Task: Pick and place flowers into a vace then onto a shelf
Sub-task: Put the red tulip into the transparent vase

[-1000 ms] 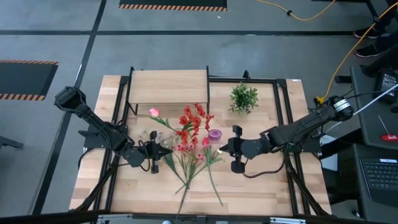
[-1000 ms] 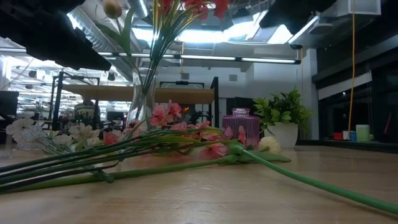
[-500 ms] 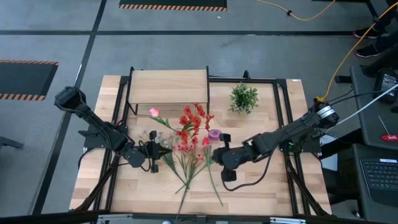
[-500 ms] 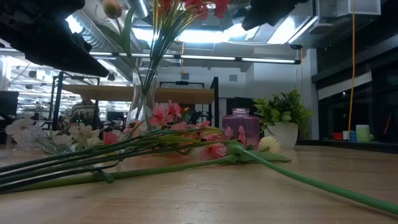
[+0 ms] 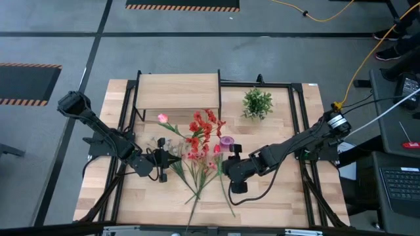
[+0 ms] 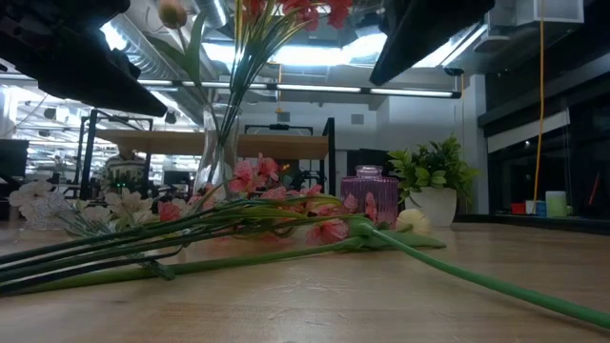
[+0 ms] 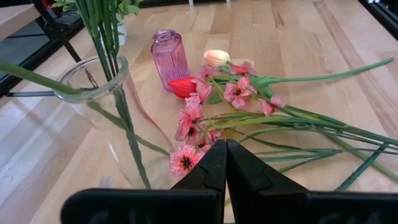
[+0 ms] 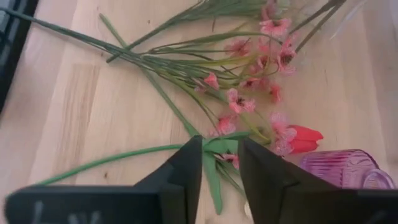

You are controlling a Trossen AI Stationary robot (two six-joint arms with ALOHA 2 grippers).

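Note:
A clear glass vase [image 7: 93, 99] stands on the table with green stems in it; they carry red blossoms [image 5: 205, 124] and a pink tulip [image 5: 162, 118]. More flowers [image 5: 200, 169] lie flat on the tabletop in a loose bunch: small pink blossoms [image 7: 198, 112], a red tulip [image 8: 305, 138], a cream tulip [image 7: 216, 57] and pale sprigs [image 6: 38, 202]. My right gripper [image 8: 219, 163] is open above the bunch's right side, its fingers either side of a leafy green stem [image 8: 124, 155] without touching it. My left gripper [image 7: 225, 152] is shut and hovers by the vase. The shelf [image 5: 177, 92] stands at the far edge.
A small purple ribbed glass vase [image 5: 226, 141] stands just right of the clear vase, close to my right gripper. A bushy green potted plant [image 5: 257, 103] sits far right. Long stems [image 6: 457, 272] trail toward the near edge. Bare wood lies along the table's near right part.
My right gripper has moved toward the table's left and slightly toward the near edge, from right of the purple vase to over the lying flowers. The flowers and the vase have stayed where they were.

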